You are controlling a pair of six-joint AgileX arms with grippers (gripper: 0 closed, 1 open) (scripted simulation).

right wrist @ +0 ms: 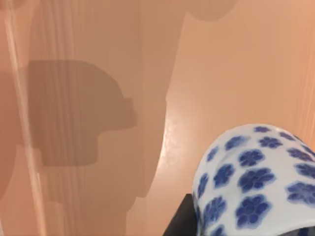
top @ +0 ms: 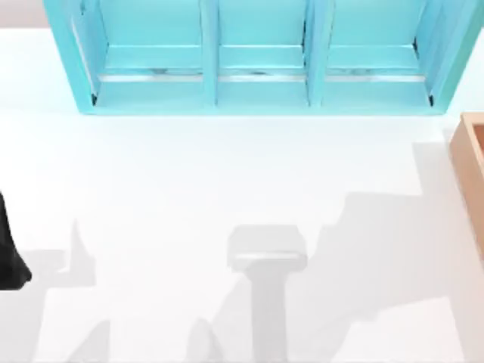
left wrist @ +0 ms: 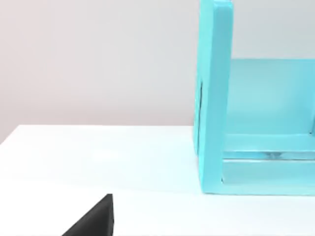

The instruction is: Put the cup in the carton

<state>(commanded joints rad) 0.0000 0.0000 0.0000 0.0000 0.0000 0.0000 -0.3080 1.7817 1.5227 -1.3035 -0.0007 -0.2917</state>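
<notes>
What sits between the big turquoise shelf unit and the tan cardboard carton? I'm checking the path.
Nothing: the top view shows bare white table between the turquoise shelf unit and the carton at the right edge.

no readable text, labels, brands, numbers or signs on any surface

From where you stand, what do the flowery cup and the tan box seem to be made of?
The cup looks like glazed ceramic: smooth white with blue flower prints. The carton looks like cardboard, tan and matt with faint lengthwise streaks, though a soft sheen leaves that open. It is a rendered scene, so both are guesses.
</notes>
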